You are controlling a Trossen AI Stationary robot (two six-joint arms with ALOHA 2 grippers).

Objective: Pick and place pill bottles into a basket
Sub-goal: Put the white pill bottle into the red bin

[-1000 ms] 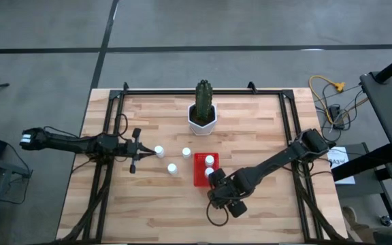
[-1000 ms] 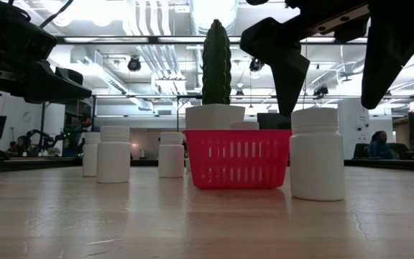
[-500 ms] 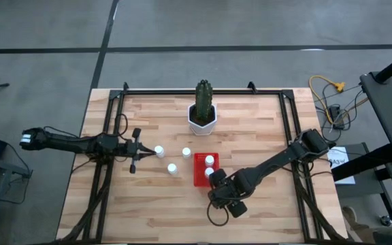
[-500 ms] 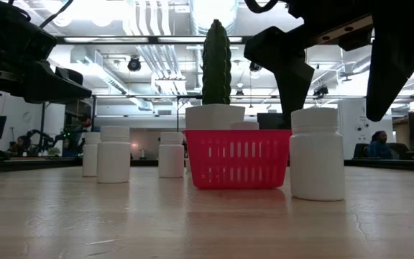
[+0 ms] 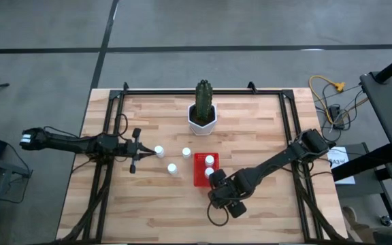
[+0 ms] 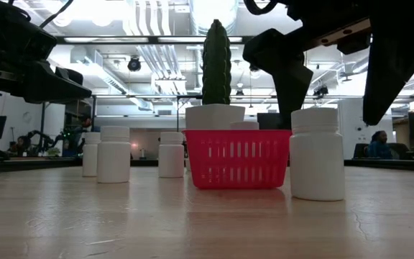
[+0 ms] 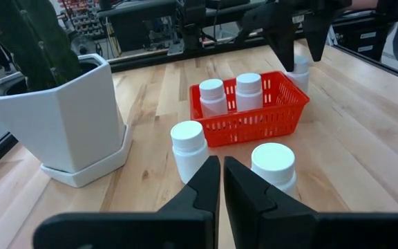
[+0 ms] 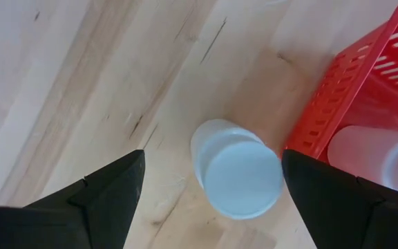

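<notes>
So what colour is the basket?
Bright red basket, clearest in the left wrist view.

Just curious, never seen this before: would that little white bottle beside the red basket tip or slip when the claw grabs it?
The pill bottle stands upright on a flat base, so probably steady. Its smooth, rigid-looking sides might slip slightly. Knocked over, it would likely roll.

We find no legible text, label, brand, number or sign in any view. The pill bottles (image 7: pixel 188 148) show plain white sides, and the basket (image 7: pixel 254 123) carries no marking we can read.
</notes>
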